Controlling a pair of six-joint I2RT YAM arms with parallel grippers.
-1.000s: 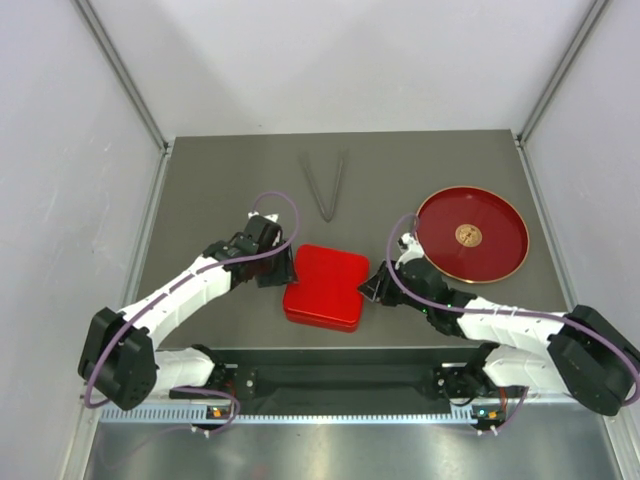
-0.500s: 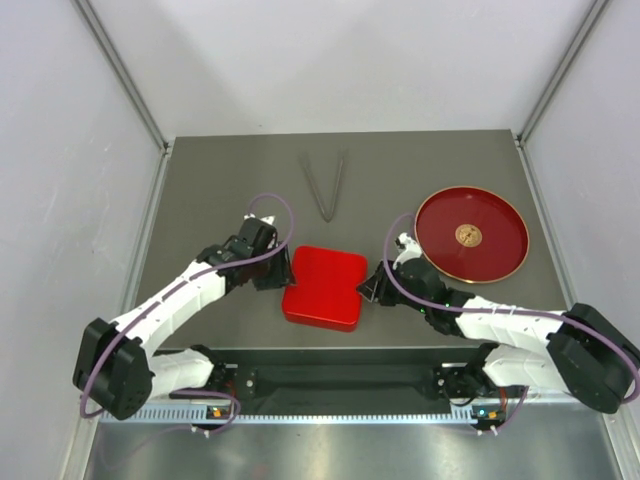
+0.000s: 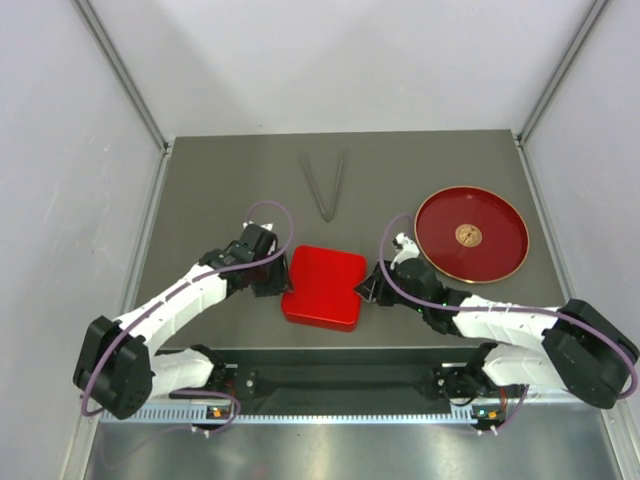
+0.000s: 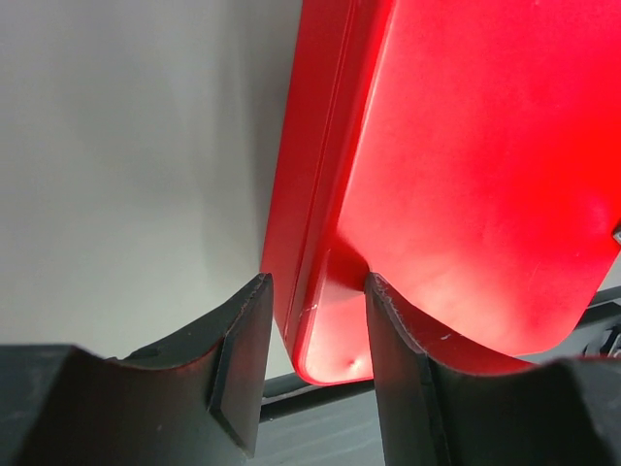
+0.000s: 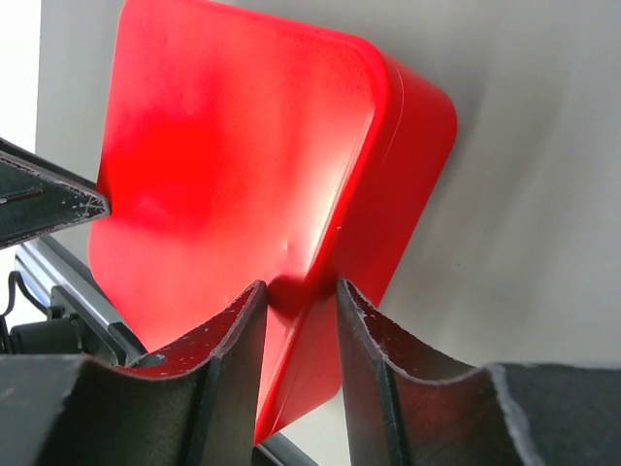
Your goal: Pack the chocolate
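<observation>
I have both arms at the red box, one on each side of it. The right gripper is pinched on the box's right edge, both fingers pressed against red at the lid's rim. The left gripper straddles the opposite edge. Its inner finger bears on the lid's top face, while the outer finger sits just beside the side wall, and I cannot tell whether it touches. The only chocolate piece I can see is not at the box at all. It rests in the middle of the round red plate, which lies to the box's right and a little beyond it, so the right arm is plainly the nearer one. The piece looks roundish and too small to give a long axis. With the lid on, nothing shows what the box holds. By my reckoning the lid has to come off before that piece can go in. The tongs lie beyond the box, apex pointing back at it, between the two arms' reach. Only the top camera shows the plate, the piece and the tongs. Only the wrist cameras show how each finger meets the rim.
</observation>
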